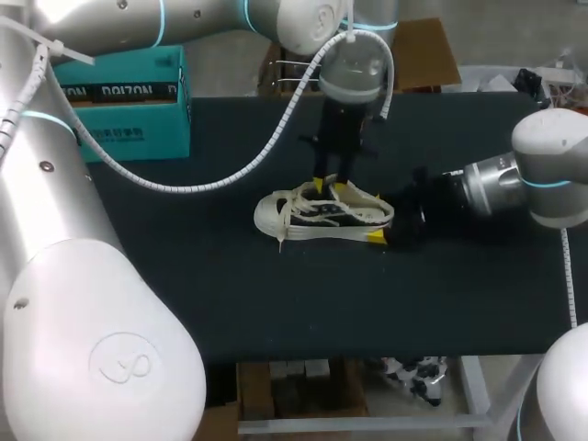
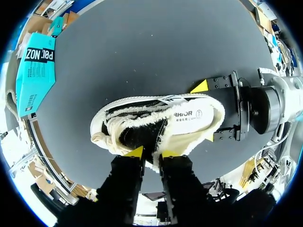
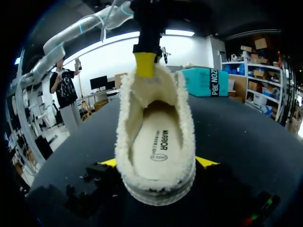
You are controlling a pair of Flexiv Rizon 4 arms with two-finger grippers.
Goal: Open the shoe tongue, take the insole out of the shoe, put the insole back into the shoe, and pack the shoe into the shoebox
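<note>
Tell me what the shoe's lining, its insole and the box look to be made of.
Lining: cream fleece or faux shearling, judging by its fuzzy, tufted pile.
Insole: smooth matte fabric or foam, flat with a printed mark; I cannot tell which.
Box: probably teal cardboard, judging by its sharp folded edges and flat printed faces.

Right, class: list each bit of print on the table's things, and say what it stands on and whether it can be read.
Shoebox: big white lettering on a black band, a brand mark, not quoted; smaller lines below blurred.
Insole: dark brand word above an oval stamp, not quoted; stamp's print too small.
Shoe outside: no print visible.
</note>
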